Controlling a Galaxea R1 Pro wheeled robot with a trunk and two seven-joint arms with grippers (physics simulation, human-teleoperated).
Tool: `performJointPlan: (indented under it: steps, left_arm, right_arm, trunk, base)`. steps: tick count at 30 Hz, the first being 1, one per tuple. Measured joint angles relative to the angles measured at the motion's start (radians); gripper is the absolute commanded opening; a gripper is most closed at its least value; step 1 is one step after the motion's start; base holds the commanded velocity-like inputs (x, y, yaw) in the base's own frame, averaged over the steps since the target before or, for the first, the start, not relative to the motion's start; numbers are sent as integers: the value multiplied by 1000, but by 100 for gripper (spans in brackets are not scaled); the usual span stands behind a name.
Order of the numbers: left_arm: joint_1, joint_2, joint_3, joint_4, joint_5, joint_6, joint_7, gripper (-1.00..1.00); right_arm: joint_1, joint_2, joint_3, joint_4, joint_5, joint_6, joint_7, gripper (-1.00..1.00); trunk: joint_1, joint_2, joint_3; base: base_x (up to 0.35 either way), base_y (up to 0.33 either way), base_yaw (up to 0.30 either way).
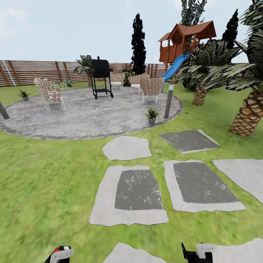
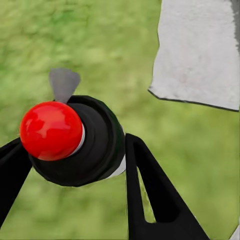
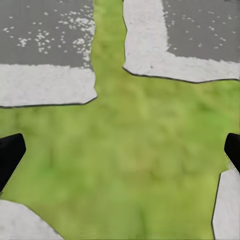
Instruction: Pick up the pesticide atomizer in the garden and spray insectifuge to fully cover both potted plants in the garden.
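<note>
Head view: the garden lawn (image 1: 47, 190) is seen stretching ahead, crossed by flat stepping stones (image 1: 129, 195), with a grey speckled paved round (image 1: 91, 115) beyond it and a brown slatted fence (image 1: 33, 72) at the back. 2 potted plants are visible: 1 low green rosette (image 1: 152, 115) is placed at the near edge of the paved round, just beside a grey post (image 1: 169, 99), and another (image 1: 24, 95) is set on the grass at the far left, near the fence. On the paving, wicker chairs (image 1: 49, 93) and a black grill (image 1: 100, 77) are arranged; a wooden playhouse with a blue slide (image 1: 176, 65) and scaly-trunked palms (image 1: 248, 113) are found to the right. At the bottom edge, the left gripper (image 1: 60, 255) and right gripper (image 1: 199, 252) are partly shown. In the left wrist view, the pesticide atomizer (image 2: 75, 140) is held between the black fingers (image 2: 150, 190), its black top and red cap turned toward the camera, over grass. In the right wrist view, the right gripper's fingers (image 3: 10, 157) are spread wide apart above grass between stones, with nothing between them.
</note>
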Motion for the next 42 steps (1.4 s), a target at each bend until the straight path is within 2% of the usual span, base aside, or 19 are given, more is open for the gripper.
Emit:
performJointPlan:
  steps: [19,42]
  left_arm:
    - [0,0,-1,0,-1,1,0,-100]
    - [0,0,-1,1,-1,1,0,-100]
  right_arm:
    - [0,0,0,0,0,0,0,100]
    - [0,0,0,0,1,1,0,100]
  trunk:
    - [0,0,0]
    - [0,0,0]
  base:
    - [335,-82,0]
    - [294,-155,0]
